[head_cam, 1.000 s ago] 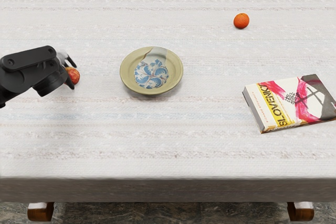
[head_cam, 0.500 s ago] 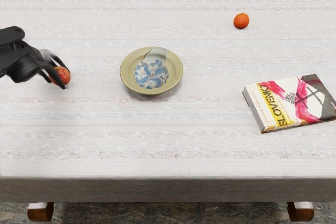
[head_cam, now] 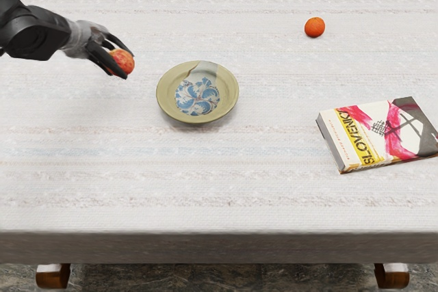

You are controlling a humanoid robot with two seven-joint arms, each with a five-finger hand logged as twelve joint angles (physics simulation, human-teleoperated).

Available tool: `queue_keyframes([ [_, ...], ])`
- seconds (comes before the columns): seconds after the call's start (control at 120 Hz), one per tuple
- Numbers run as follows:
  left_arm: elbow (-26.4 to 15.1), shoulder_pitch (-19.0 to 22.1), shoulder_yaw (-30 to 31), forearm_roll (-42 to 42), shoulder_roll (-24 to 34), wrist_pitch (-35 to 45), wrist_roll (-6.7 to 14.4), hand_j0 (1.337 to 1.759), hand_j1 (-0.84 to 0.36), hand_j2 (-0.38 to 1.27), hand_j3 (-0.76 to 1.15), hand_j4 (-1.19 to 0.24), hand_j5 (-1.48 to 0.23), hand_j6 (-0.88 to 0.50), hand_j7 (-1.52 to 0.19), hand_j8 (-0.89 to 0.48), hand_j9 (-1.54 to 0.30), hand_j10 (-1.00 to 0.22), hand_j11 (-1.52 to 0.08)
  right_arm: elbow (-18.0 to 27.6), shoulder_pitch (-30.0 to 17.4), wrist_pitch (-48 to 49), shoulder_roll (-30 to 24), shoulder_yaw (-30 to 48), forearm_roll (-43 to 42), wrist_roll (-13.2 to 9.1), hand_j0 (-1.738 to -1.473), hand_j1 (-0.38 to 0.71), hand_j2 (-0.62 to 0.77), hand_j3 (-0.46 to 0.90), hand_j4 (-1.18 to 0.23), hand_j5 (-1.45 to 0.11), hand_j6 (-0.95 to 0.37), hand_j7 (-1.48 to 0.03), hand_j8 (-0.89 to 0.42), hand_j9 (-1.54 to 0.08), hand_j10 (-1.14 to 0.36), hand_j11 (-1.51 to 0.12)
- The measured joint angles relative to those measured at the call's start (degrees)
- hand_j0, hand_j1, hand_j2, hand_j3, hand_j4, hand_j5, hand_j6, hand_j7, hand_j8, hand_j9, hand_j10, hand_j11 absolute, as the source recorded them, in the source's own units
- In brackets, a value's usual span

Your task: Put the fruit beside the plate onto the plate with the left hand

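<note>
I am gripping the fruit (head_cam: 124,61) with my left hand (head_cam: 94,44). The dark fingers (head_cam: 108,66) are curling around it from behind and below. The arm is entering from the picture's left edge, near the upper corner.

Position of the fruit: it is sitting at the fingertips, red and orange, with its right side showing. It is lying left of the plate (head_cam: 230,88) and slightly farther back, near the rim but apart from it. It is not yet on the plate. I cannot tell from this single view how high it is hanging over the table (head_cam: 219,189).

Condition of the plate: it is resting flat near the middle of the table. Its olive-green rim is running all the way round, with a pale patch at the far edge. Its blue-and-white painted centre is showing whole.

Other items on the table:
- An orange (head_cam: 314,27) is lying at the far right, well apart from the plate.
- A book (head_cam: 378,133) is lying flat at the right edge, cover up, turned at a slight angle.
</note>
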Motion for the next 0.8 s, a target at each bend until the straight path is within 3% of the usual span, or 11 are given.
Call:
queue_keyframes([
  [0.092,0.02,-1.01,-0.39,-0.16,-4.25,0.13,-0.01,1.655,-0.31,0.19,0.00,-0.56,-0.83,-0.36,-0.83,-0.41,-0.82,-0.62,-0.82,-0.01,0.00,-0.01,0.00,0.00,0.00,0.00,-1.658,-0.32,0.00,0.00,-0.02,-0.03,-0.02,-0.03,-0.02,-0.03,-0.02,-0.03],
  [0.167,0.11,-1.41,-0.51,-0.27,-6.47,0.37,-0.01,1.655,-0.27,0.12,0.00,-0.57,-0.83,-0.37,-0.83,-0.43,-0.83,-0.62,-0.83,-0.01,0.01,-0.02,0.00,0.00,0.00,0.00,-1.658,-0.32,0.00,0.00,-0.02,-0.03,-0.02,-0.03,-0.02,-0.03,-0.02,-0.03],
  [0.25,1.35,-1.41,-0.45,-0.33,-10.32,0.54,-0.01,1.655,-0.28,0.20,0.00,-0.58,-0.84,-0.37,-0.83,-0.43,-0.82,-0.62,-0.82,0.00,0.00,0.00,0.00,0.00,0.00,0.00,-1.658,-0.32,0.00,0.00,-0.02,-0.03,-0.02,-0.03,-0.02,-0.03,-0.02,-0.03],
  [0.342,2.78,-1.29,-0.26,-0.05,-12.22,0.68,0.00,1.655,-0.28,0.17,0.00,-0.57,-0.84,-0.38,-0.83,-0.42,-0.83,-0.62,-0.83,0.00,0.00,-0.01,0.00,0.00,0.00,0.00,-1.658,-0.32,0.00,0.00,-0.02,-0.03,-0.02,-0.03,-0.02,-0.03,-0.02,-0.03],
  [0.408,3.24,-1.08,-0.14,0.07,-13.11,0.74,-0.01,1.655,-0.29,0.26,0.00,-0.58,-0.84,-0.38,-0.84,-0.43,-0.83,-0.62,-0.83,0.00,0.00,0.00,0.00,0.00,0.00,0.00,-1.658,-0.32,0.00,0.00,-0.02,-0.03,-0.02,-0.03,-0.02,-0.03,-0.02,-0.03],
  [0.575,3.67,-0.59,0.06,0.41,-13.67,0.78,-0.02,1.655,-0.29,0.22,0.00,-0.58,-0.84,-0.38,-0.84,-0.43,-0.83,-0.62,-0.84,0.01,0.00,0.01,0.00,0.00,0.00,0.00,-1.658,-0.32,0.00,0.00,-0.02,-0.03,-0.02,-0.03,-0.02,-0.03,-0.02,-0.03],
  [0.642,3.73,-0.29,0.02,0.52,-14.00,2.66,-0.01,1.655,-0.23,0.19,0.00,-0.52,-0.73,-0.37,-0.74,-0.41,-0.73,-0.54,-0.73,-0.01,0.00,0.00,0.00,0.00,0.00,0.00,-1.658,-0.32,0.00,0.00,-0.02,-0.03,-0.02,-0.03,-0.02,-0.03,-0.02,-0.03],
  [0.8,3.77,0.64,0.08,0.63,-14.38,6.47,-0.01,1.657,0.04,0.09,0.00,-0.28,-0.39,-0.21,-0.39,-0.23,-0.38,-0.29,-0.38,0.00,0.00,0.00,0.00,0.00,0.00,0.00,-1.658,-0.32,0.00,0.00,-0.02,-0.03,-0.02,-0.03,-0.02,-0.03,-0.02,-0.03],
])
